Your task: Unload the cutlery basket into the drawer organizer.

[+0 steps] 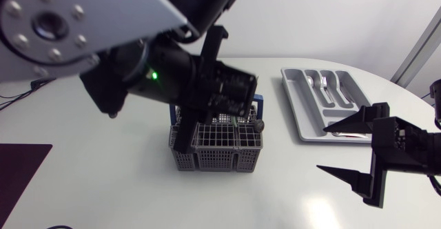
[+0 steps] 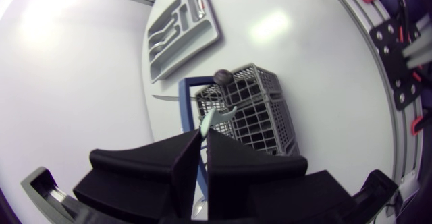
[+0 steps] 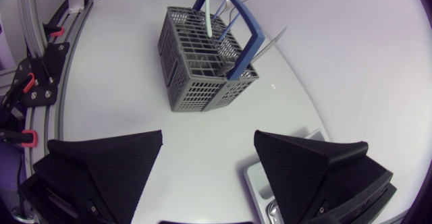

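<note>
Starting at the left: left gripper [image 2: 204, 135] pinched narrow on a pale-handled utensil [image 2: 212, 118] standing in the cutlery basket [image 1: 217, 150], near the table's middle. Risks dragging or tipping the basket if pulled off-vertical, the head catching in the grid or under the blue handle [image 2: 183, 102] arching across. Could also slip, with so thin a handle between such broad fingers. Might knock the neighbours on the way out.

Inside the basket, besides that piece: a dark round-headed utensil [image 1: 260, 125] at the 3 o'clock corner, and a silver blade [image 3: 273, 40] leaning out over the rim. Hard to tell whether anything lies deeper.

At 2 o'clock of the basket, well apart: the drawer organizer [image 1: 293, 98]. Holds a few silver pieces [image 1: 320, 83] in the long slots toward its 12 o'clock end; kinds too small to tell. Shows another silver sliver at the 6 o'clock end, partly hidden.

Furthest right: right gripper [image 1: 321, 147] spread wide and holding nothing, just at that 6 o'clock end — could crowd the drop-off or meet the left arm crossing over.
</note>
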Robot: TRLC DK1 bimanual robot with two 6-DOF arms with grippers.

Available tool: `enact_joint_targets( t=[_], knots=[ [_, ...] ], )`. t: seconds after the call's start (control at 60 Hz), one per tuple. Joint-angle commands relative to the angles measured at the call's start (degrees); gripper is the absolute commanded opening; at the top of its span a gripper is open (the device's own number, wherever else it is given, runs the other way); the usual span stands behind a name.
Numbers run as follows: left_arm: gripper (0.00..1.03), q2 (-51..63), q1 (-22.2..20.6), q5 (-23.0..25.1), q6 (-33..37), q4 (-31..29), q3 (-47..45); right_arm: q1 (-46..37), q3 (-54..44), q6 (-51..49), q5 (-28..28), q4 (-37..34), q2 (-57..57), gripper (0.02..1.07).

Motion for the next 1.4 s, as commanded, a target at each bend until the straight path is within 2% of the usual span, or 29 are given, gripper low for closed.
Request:
enact_joint_targets(
  t=[0.0, 0.217, 0.25, 0.333, 0.4, 0.433, 0.533, 0.717, 0.733, 0.883, 1.0, 1.067, 1.183, 1.25, 1.383],
  knots=[
    [0.18, 1.4, -1.2, 0.0, -9.8, -3.2, 7.1, 1.1, -2.1, 5.8, -0.2, 2.3, -2.9, 1.0],
    [0.18, 9.2, -2.6, 0.5, -29.1, -11.9, 20.2, 2.6, -3.1, 18.0, 0.5, 8.5, -9.9, 1.0],
    [0.18, 12.1, -2.1, 3.3, -34.3, -13.2, 23.5, 3.0, -3.5, 20.4, 1.0, 10.3, -11.3, 0.99],
    [0.18, 16.0, -1.0, 7.0, -40.0, -14.0, 27.4, 4.8, -4.1, 24.5, 2.9, 12.9, -13.0, 0.99],
    [0.18, 19.2, 0.7, 11.1, -44.1, -15.4, 31.2, 7.1, -5.3, 27.0, 6.2, 15.7, -14.7, 0.98],
    [0.18, 21.9, 2.1, 15.4, -47.5, -16.1, 33.8, 9.3, -6.3, 29.3, 9.1, 17.8, -15.7, 0.96],
    [0.18, 26.1, 3.9, 20.9, -53.3, -16.5, 37.4, 15.0, -8.1, 32.6, 16.7, 22.2, -16.7, 0.96],
    [0.18, 31.0, 6.1, 27.4, -61.1, -15.4, 41.4, 22.6, -11.5, 36.6, 25.9, 29.4, -17.2, 0.93],
    [0.18, 31.3, 6.3, 28.5, -62.4, -14.7, 41.5, 23.9, -12.2, 36.8, 28.0, 30.9, -17.1, 0.93],
    [0.17, 33.5, 7.4, 33.1, -66.8, -12.7, 41.8, 31.3, -14.8, 36.2, 38.7, 38.5, -14.7, 0.87],
    [0.16, 34.0, 7.4, 33.2, -67.9, -12.5, 41.8, 31.3, -15.4, 35.8, 39.8, 43.1, -11.4, 0.77],
    [0.16, 34.0, 7.6, 33.2, -68.3, -12.5, 41.9, 31.3, -15.5, 35.1, 40.8, 45.9, -9.5, 0.67],
    [0.16, 34.3, 7.9, 33.3, -68.5, -12.7, 41.8, 31.3, -15.5, 33.9, 42.0, 50.0, -5.5, 0.59],
    [0.16, 34.3, 8.1, 33.3, -68.6, -12.9, 41.7, 31.3, -15.4, 33.9, 42.2, 51.6, -4.1, 0.55],
    [0.15, 34.3, 8.9, 33.4, -68.9, -13.1, 41.6, 31.5, -15.4, 32.9, 43.4, 53.9, -2.0, 0.55]
  ],
)
